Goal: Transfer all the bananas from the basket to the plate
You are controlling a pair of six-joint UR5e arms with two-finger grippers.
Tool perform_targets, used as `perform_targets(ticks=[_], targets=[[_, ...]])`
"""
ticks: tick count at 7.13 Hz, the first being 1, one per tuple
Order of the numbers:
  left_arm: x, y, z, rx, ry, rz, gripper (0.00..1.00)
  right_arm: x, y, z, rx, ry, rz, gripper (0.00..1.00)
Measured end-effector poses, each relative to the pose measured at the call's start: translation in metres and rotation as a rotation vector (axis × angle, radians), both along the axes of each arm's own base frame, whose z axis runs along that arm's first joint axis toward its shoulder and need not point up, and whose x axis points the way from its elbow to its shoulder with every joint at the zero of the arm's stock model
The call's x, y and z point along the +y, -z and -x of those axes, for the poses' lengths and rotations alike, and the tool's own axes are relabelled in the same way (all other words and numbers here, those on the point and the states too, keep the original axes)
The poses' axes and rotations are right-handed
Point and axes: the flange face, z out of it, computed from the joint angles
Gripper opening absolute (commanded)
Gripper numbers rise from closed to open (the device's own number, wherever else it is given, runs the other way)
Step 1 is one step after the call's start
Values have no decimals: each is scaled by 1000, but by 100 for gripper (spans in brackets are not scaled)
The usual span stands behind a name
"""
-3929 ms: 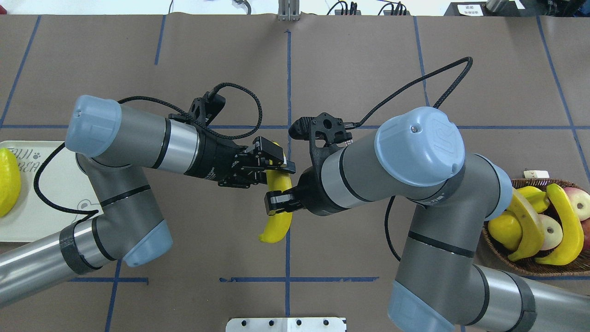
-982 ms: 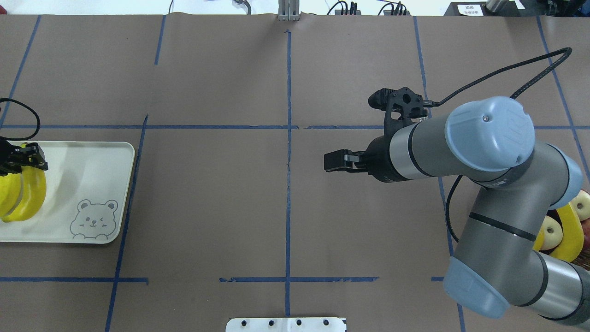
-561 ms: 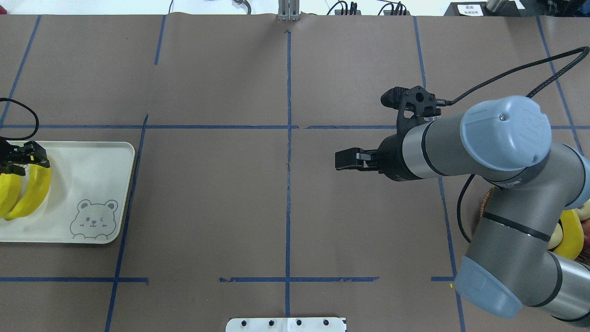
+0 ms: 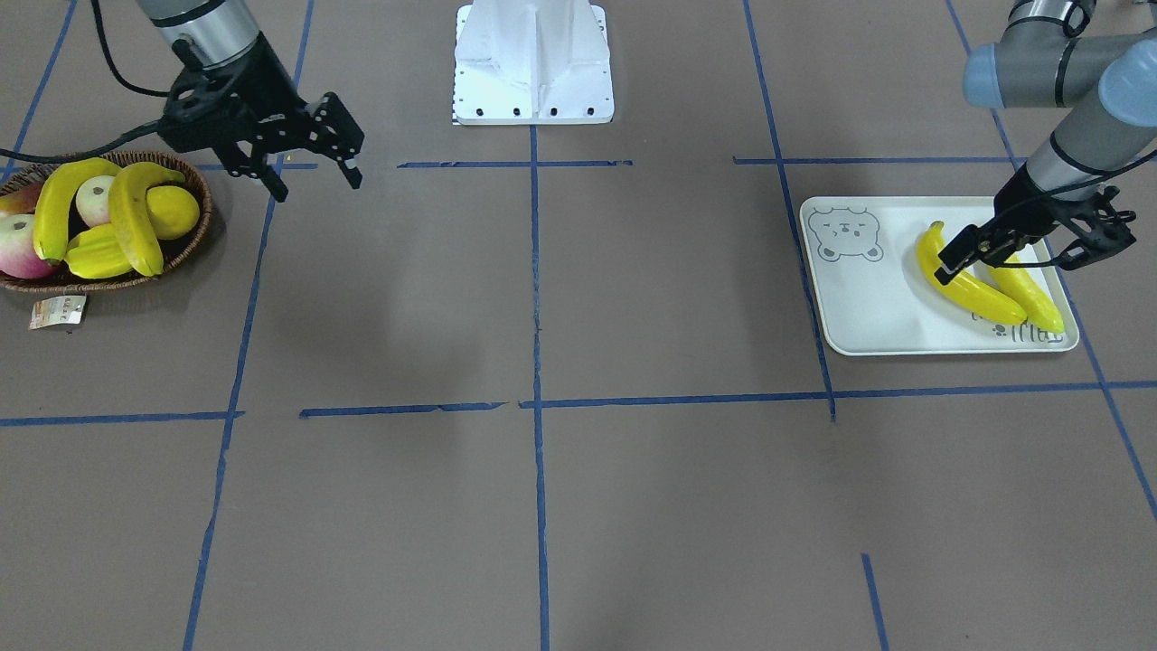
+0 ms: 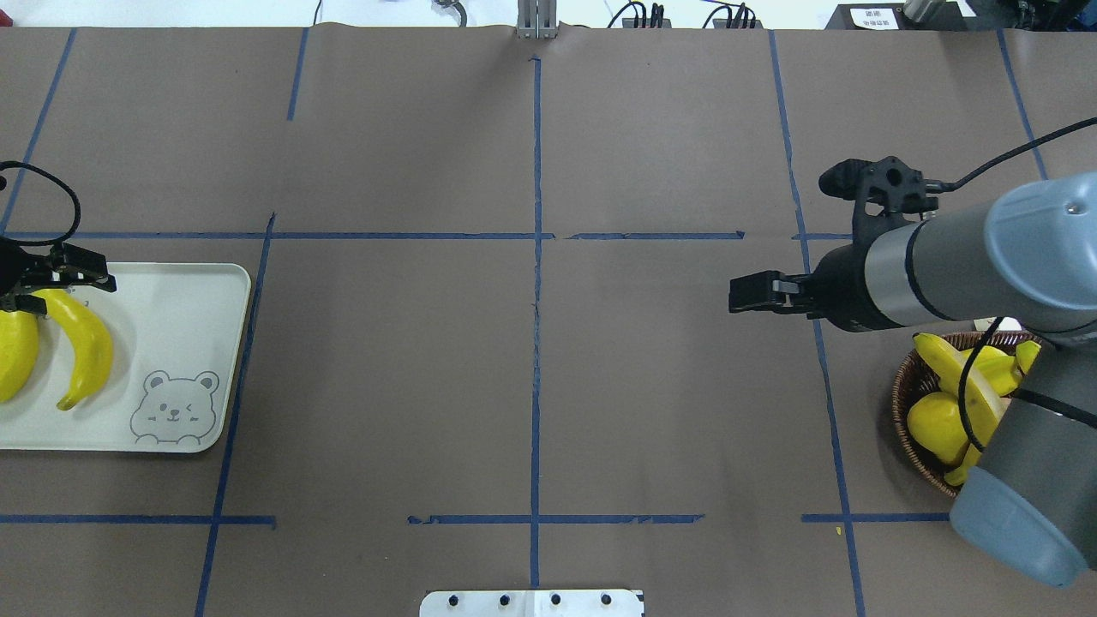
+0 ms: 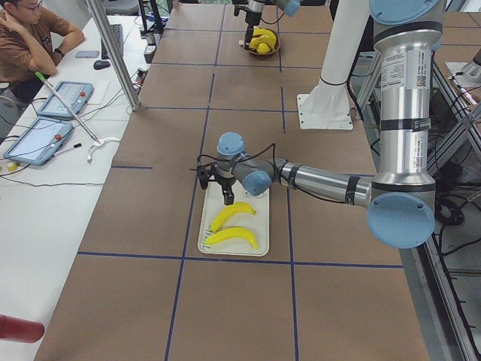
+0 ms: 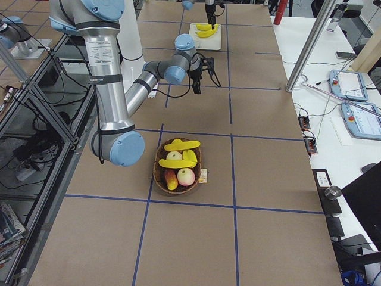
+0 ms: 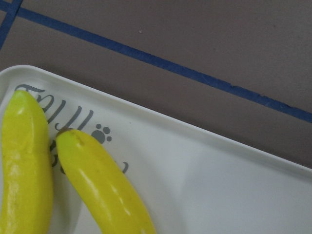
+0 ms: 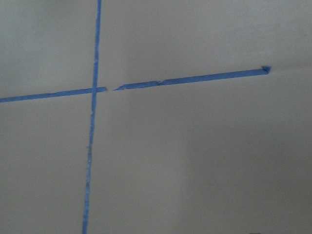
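Observation:
Two bananas (image 4: 967, 280) (image 4: 1030, 294) lie side by side on the white bear-print plate (image 4: 868, 307). They also show in the overhead view (image 5: 86, 347) (image 5: 13, 351) and the left wrist view (image 8: 102, 185) (image 8: 29, 170). My left gripper (image 4: 1008, 262) is open just above them and holds nothing. Two more bananas (image 4: 54, 208) (image 4: 131, 221) lie in the dark wicker basket (image 4: 194, 244). My right gripper (image 4: 316, 185) is open and empty, in the air beside the basket towards the table's middle. In the overhead view my right arm hides part of the basket (image 5: 904, 403).
The basket also holds a lemon (image 4: 172, 210), a starfruit (image 4: 95, 256) and apples (image 4: 14, 244). Its paper tag (image 4: 57, 310) lies on the table beside it. The robot's white base (image 4: 533, 63) stands at the table's edge. Blue tape lines cross the brown table.
My left gripper carried the banana from the hand-over at the centre to the plate and opened. The banana now lies flat beside the other. My right arm has moved back towards the basket.

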Motion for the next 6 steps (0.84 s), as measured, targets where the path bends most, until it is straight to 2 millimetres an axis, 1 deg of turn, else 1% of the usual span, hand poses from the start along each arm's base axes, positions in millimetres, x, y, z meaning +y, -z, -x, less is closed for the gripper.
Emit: perform_targets(ticks=[1,2,3,4,5,6], targets=[[4,26,2,25,-9,-14,99,-4,-29,-33,51,25,-16,100],[7,48,2,40,-14,-24,99,-4,-58,-66,99,48,-23,100],[7,62,1,51,-14,-32,99,1,-83,-94,130,64,-5,100],[7,69,-1,56,-14,-38,99,10,-102,-113,148,76,31,100],[7,72,-2,58,-14,-42,99,16,-120,-121,165,86,67,100],[6,73,-3,59,-14,-44,99,17,-137,-122,181,105,97,100]])
